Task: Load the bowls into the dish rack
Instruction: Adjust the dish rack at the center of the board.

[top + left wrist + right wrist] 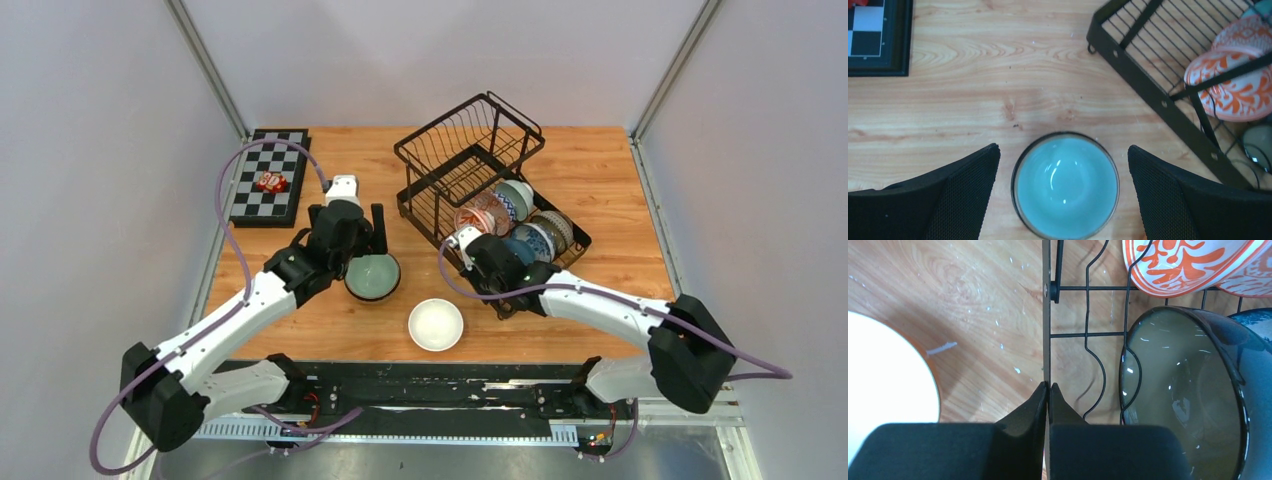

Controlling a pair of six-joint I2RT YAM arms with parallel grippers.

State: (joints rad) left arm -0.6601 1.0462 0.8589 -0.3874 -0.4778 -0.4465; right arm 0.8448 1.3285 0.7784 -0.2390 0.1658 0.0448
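left claw [1063, 148] wide open, empty, high above counter near pale green bowl [1065, 185]. right claw [1048, 390] closed tight, gripping dish rack [1046, 315] rim; rack holds orange-patterned bowl [1188, 265], dark-rimmed bowl [1188, 390].

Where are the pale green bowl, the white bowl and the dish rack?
pale green bowl [1065, 185], left wrist view, centre of its inside.
white bowl [436, 324], top external view, centre of its inside.
dish rack [1141, 78], left wrist view, black lower frame bar.
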